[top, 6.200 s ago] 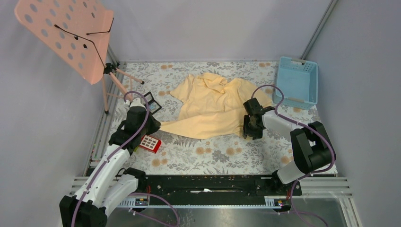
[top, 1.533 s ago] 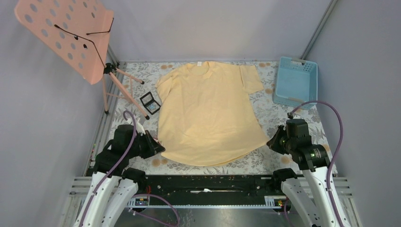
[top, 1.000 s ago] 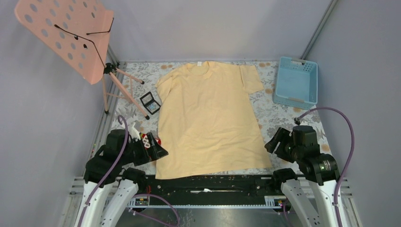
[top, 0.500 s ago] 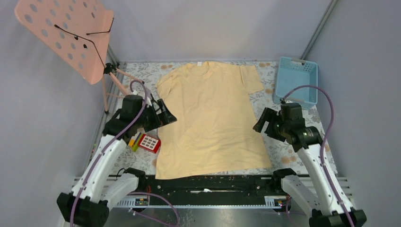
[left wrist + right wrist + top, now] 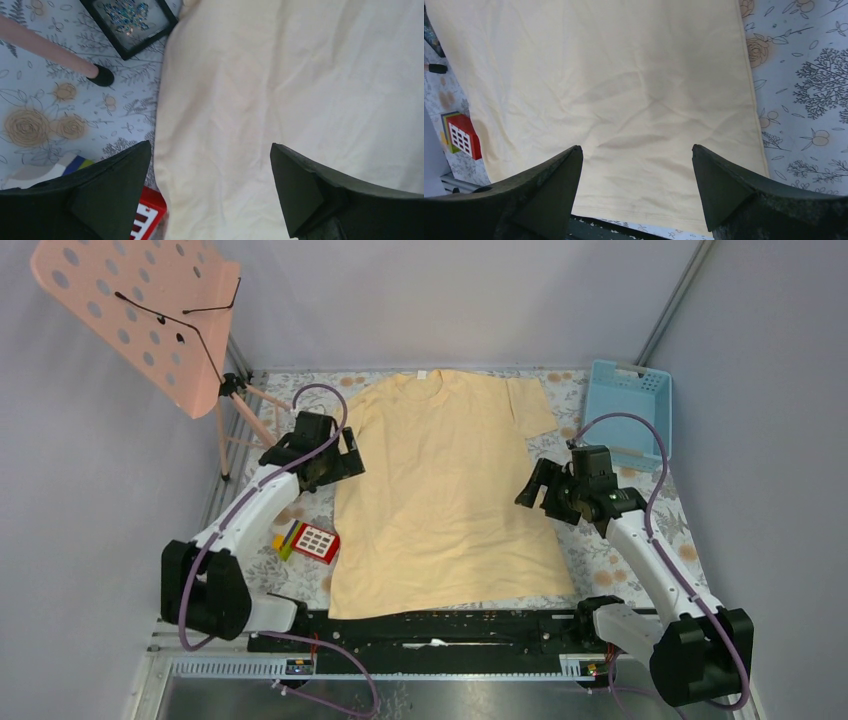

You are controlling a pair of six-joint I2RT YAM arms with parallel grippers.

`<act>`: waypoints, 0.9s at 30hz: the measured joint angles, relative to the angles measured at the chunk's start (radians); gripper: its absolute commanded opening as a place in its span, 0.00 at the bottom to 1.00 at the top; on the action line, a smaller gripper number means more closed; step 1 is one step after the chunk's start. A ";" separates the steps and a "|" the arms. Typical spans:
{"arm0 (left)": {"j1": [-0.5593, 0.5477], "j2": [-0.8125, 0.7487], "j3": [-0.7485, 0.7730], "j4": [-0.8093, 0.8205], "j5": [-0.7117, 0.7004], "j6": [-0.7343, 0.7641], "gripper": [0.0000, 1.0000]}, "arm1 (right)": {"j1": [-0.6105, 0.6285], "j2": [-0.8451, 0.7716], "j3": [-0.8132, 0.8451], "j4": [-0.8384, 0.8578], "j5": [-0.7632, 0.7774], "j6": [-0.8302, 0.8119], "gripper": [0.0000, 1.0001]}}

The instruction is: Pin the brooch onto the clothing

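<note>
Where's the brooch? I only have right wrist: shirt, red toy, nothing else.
Observer: Left wrist has it. The brooch sits in a black case, just off the shirt on the left arm's side.
Operator: Left gripper holding anything?
Observer: No. The left gripper is open and empty over the shirt's edge, and the case lies beyond its fingertips.
Operator: Which way does the shirt face?
Observer: In the top view it lies flat with its neck at the far end from the robot.
</note>
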 measured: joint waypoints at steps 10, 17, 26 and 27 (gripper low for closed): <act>0.015 0.312 0.170 0.072 -0.230 -0.019 0.74 | 0.003 -0.010 -0.029 0.064 -0.057 -0.010 0.87; 0.078 0.462 0.255 0.076 -0.241 -0.030 0.72 | 0.003 -0.085 -0.042 0.062 -0.081 -0.023 0.88; 0.124 0.505 0.263 0.078 -0.242 -0.059 0.65 | 0.003 -0.141 -0.058 0.060 -0.084 -0.029 0.88; 0.126 0.508 0.263 0.077 -0.242 -0.060 0.65 | 0.003 -0.144 -0.062 0.060 -0.085 -0.029 0.88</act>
